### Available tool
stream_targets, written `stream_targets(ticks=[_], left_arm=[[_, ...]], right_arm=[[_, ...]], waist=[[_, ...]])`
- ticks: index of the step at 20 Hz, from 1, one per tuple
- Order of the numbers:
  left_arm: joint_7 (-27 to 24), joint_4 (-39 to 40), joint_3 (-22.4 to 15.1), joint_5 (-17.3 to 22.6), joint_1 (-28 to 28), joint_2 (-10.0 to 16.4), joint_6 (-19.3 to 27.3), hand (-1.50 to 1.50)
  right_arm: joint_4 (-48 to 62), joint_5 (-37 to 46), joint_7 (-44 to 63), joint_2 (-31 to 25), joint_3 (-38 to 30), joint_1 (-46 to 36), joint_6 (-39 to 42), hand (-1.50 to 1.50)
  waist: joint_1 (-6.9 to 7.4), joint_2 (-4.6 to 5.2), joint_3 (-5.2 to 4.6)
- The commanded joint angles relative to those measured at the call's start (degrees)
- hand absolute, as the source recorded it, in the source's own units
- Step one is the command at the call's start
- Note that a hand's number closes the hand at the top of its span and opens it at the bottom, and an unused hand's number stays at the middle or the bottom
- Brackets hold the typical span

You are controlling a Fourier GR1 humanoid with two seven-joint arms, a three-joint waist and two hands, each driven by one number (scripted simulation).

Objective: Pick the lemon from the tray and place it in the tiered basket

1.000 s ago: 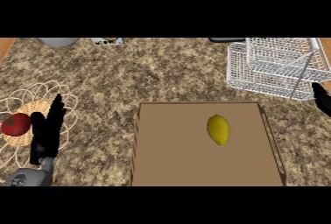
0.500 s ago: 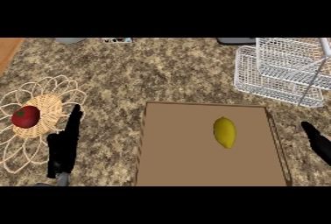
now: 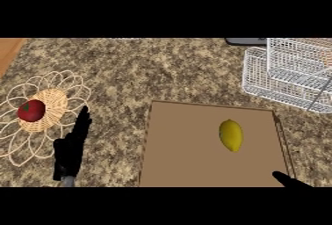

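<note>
The lemon (image 3: 231, 135) lies on the brown tray (image 3: 182, 149), in the tray's right half and a little nearer its far edge than its near edge, long axis running roughly front to back. Nothing touches it. The tray sits on the speckled stone table (image 3: 142, 74), towards the near edge and right of the middle.

The white wire tiered basket (image 3: 285, 74) stands at the table's far right corner, just beyond the tray's far right corner and apart from the lemon.

The left hand (image 3: 68, 154) shows near the table's near edge, between the tray's left edge and a woven flower-shaped basket (image 3: 58, 99). Its fingers (image 3: 81, 125) are straight and close together, pointing away from the robot, and hold nothing.

The right hand (image 3: 288, 180) shows only as a dark tip over the tray's near right corner, well short of the lemon; whether it is spread or closed cannot be told.

In the woven basket, by the table's left edge, rests 1 red fruit (image 3: 31, 110).
</note>
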Motion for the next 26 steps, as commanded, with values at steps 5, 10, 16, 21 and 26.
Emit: stream_targets(ticks=[5,10,16,21,26], left_arm=[[1.31,3.49,-1.53,-0.86,-0.76,-1.43,-0.55,0.00],[1.98,2.73,-1.08,-0.78,-0.11,-1.15,-0.68,0.00],[1.02,2.52,-1.60,-0.64,1.81,-1.68,-1.43,0.00],[0.81,2.33,-1.32,-0.80,2.18,-1.45,-1.66,0.00],[0.35,2.41,-0.85,-1.76,2.15,-1.02,-1.35,0.00]], right_arm=[[-6.74,19.07,27.27,-3.10,6.33,-6.68,15.86,-1.50],[-4.84,27.12,35.25,2.73,11.99,-12.98,23.72,-1.50],[4.13,35.40,36.52,9.67,16.27,-17.78,30.29,-1.50],[9.24,36.70,38.44,15.86,14.54,-21.42,36.55,-1.50],[15.34,33.29,40.18,16.04,13.21,-28.31,35.79,-1.50]], waist=[[2.24,0.77,-0.11],[2.26,0.43,0.09],[2.19,0.28,0.15],[1.97,0.30,0.20],[1.95,0.29,0.31]])
